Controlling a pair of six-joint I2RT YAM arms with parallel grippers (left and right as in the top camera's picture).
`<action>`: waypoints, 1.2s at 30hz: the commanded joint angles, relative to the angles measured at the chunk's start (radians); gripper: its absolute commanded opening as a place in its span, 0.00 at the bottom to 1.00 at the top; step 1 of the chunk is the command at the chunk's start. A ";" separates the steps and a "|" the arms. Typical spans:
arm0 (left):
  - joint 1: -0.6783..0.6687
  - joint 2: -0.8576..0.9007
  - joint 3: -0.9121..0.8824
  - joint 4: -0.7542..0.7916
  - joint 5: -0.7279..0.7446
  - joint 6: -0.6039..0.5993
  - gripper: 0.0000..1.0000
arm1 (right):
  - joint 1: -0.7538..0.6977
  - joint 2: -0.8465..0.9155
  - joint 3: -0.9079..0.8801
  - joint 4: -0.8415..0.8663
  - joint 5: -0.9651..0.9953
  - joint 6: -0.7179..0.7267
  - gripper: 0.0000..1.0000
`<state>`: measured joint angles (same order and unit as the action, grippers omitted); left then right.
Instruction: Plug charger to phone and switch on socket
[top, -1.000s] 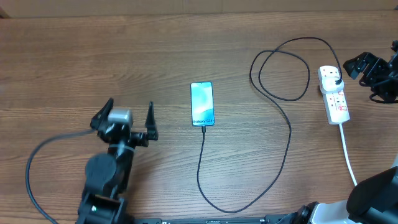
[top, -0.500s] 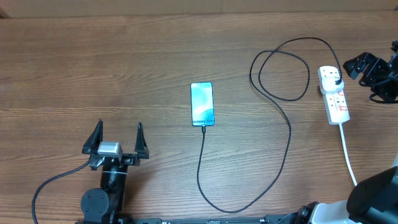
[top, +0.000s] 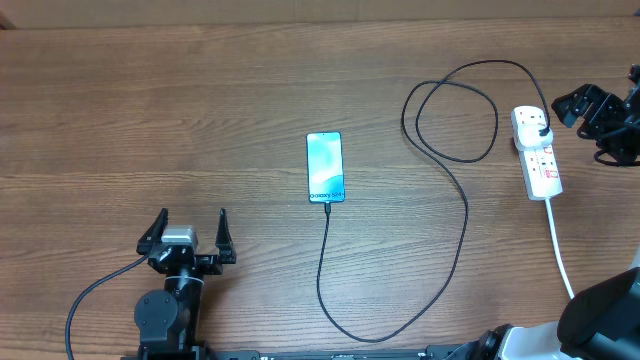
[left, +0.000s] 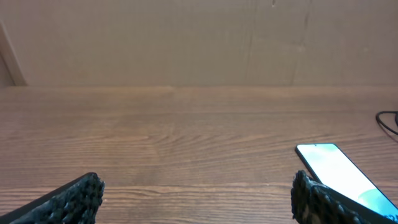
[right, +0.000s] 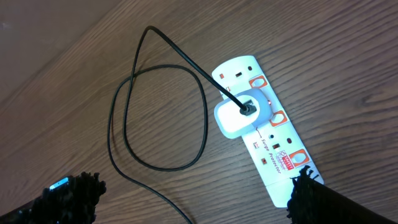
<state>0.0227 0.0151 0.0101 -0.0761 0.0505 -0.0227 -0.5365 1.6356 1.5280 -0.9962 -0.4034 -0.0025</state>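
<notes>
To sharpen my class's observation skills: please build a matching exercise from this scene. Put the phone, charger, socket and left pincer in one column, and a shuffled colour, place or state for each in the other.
Column 1
1. phone
2. charger
3. socket
4. left pincer

Column 2
A. open, holding nothing
B. white, far right in the overhead view
C. screen glowing light blue, lying flat
D. black, looped, running from socket to phone

Pairs: 1-C, 2-D, 3-B, 4-A
</notes>
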 joint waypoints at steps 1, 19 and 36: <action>0.010 -0.012 -0.005 -0.002 0.016 0.002 1.00 | -0.002 -0.012 0.016 0.003 0.000 -0.001 1.00; 0.010 -0.012 -0.005 -0.006 -0.017 0.079 1.00 | -0.002 -0.012 0.016 0.003 0.000 -0.001 1.00; 0.011 -0.012 -0.005 -0.006 -0.059 0.078 1.00 | -0.002 -0.012 0.016 0.003 0.000 -0.001 1.00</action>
<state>0.0269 0.0151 0.0101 -0.0792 0.0204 0.0341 -0.5365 1.6356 1.5280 -0.9962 -0.4034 -0.0032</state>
